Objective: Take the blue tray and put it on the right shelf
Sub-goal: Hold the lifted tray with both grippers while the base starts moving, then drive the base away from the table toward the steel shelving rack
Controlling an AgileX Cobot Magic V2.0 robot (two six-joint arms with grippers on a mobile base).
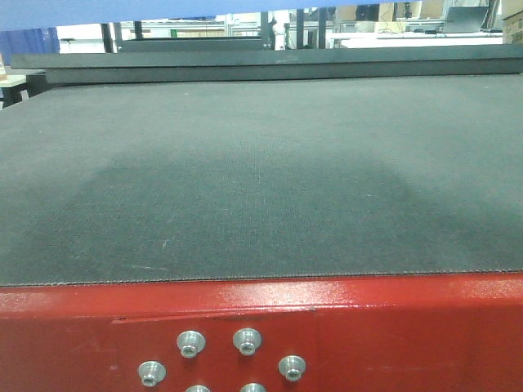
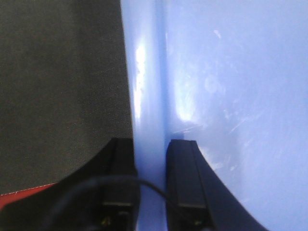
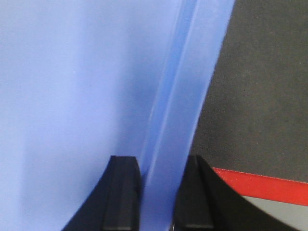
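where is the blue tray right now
The blue tray hangs above the dark mat, the left claw clamped on its left rim and the right claw on its right; the front view catches only its edge at top.

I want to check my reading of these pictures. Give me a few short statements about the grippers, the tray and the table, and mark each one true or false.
1. The left gripper has the rim of the blue tray between its fingers. True.
2. The right gripper is open and apart from the tray. False: its fingers also close on the tray's rim.
3. A dark mat covers the table, whose front edge is red. True.
4. In the front view, the tray lies flat on the middle of the mat. False: no tray rests there; only a blue strip shows at the top of that picture.
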